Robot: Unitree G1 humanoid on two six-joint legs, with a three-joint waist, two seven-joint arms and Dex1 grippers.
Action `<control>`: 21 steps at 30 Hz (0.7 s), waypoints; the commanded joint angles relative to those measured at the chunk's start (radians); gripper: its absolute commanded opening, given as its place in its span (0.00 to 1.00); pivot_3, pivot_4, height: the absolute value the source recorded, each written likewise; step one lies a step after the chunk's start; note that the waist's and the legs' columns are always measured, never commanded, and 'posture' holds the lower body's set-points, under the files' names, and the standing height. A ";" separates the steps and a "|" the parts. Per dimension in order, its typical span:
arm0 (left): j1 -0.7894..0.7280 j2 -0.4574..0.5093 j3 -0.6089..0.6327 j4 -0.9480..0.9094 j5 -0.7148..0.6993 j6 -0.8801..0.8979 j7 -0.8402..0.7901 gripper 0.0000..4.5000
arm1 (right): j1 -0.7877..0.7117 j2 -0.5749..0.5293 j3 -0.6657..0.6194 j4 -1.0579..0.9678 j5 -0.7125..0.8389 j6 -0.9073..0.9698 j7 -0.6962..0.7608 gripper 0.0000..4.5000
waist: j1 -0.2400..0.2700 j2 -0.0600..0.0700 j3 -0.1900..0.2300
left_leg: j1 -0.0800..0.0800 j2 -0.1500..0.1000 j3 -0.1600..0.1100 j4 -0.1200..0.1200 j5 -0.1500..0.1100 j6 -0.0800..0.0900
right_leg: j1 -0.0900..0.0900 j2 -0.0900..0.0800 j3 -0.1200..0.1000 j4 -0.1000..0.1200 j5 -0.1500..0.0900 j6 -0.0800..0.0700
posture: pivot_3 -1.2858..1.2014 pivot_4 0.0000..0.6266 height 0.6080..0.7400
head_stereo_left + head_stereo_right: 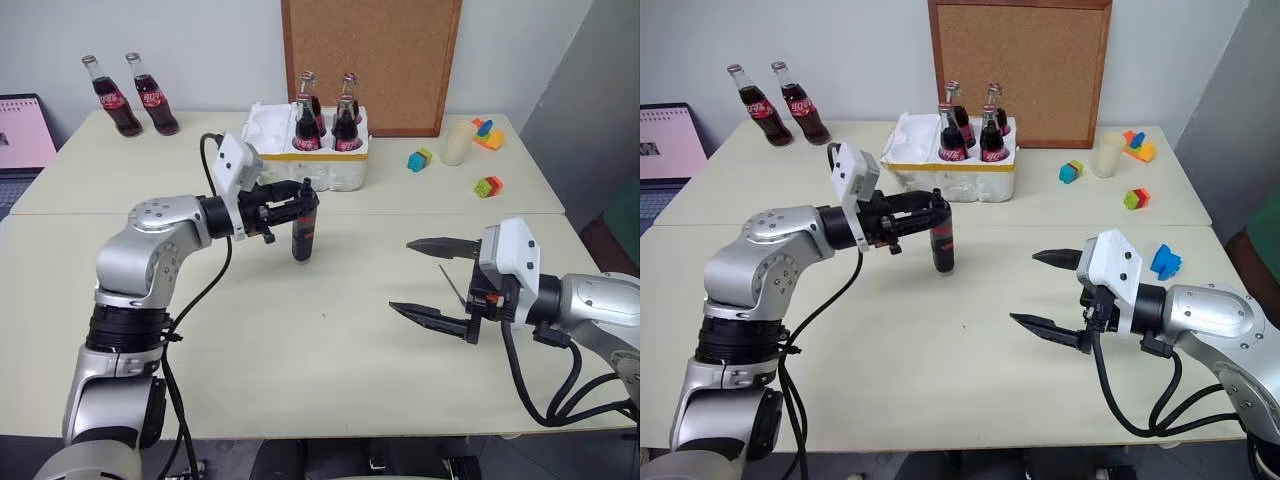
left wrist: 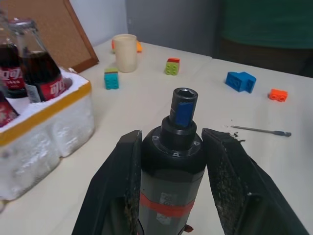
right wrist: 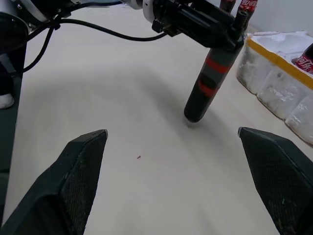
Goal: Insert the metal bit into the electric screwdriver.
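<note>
Black electric screwdriver (image 1: pixel 304 232) upright, socket up

Bright, even indoor light; soft shadows; sharp focus

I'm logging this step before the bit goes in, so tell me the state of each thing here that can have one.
left gripper: shut on the electric screwdriver
electric screwdriver: held upright, socket end up and empty, base at the table
right gripper: open, holding nothing
metal bit: lying flat on the table, not picked up
cola bottles in the foam tray: upright
two cola bottles: upright on the table
</note>
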State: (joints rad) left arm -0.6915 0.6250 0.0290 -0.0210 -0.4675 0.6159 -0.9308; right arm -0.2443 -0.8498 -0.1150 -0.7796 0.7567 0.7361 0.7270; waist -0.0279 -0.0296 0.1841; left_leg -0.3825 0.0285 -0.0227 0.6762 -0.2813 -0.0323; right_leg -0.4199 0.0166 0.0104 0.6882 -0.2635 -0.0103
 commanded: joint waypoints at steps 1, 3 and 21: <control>-0.027 0.074 0.015 -0.008 0.023 -0.053 -0.058 0.35 | -0.002 -0.001 -0.009 -0.008 0.000 -0.023 0.007 1.00 | -0.001 0.000 0.000 | 0.000 0.000 0.000 0.000 0.000 0.000 | 0.000 0.000 0.000 0.000 0.000 0.000 | 0.52 0.24 1.00; -0.028 0.107 0.006 0.001 0.039 -0.071 -0.091 0.35 | -0.002 -0.001 -0.008 -0.008 0.002 -0.023 0.007 1.00 | -0.001 0.000 0.000 | 0.000 0.000 0.000 0.000 0.000 0.000 | 0.000 0.000 0.000 -0.001 0.000 0.000 | 0.52 0.24 1.00; -0.137 0.337 -0.344 0.260 0.479 -0.682 -0.519 0.35 | -0.004 -0.003 0.012 -0.014 -0.002 -0.020 0.013 1.00 | 0.003 0.000 0.001 | -0.004 0.000 0.002 -0.002 0.000 0.000 | 0.000 0.000 -0.003 -0.008 0.000 0.000 | 0.52 0.24 1.00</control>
State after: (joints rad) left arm -0.8048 0.9669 -0.2900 0.2035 -0.0291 -0.0001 -1.4124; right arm -0.2450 -0.8499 -0.0954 -0.7792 0.7561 0.7308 0.7408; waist -0.0252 -0.0299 0.1849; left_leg -0.3868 0.0282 -0.0196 0.6738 -0.2816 -0.0319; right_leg -0.4204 0.0169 0.0082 0.6805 -0.2635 -0.0104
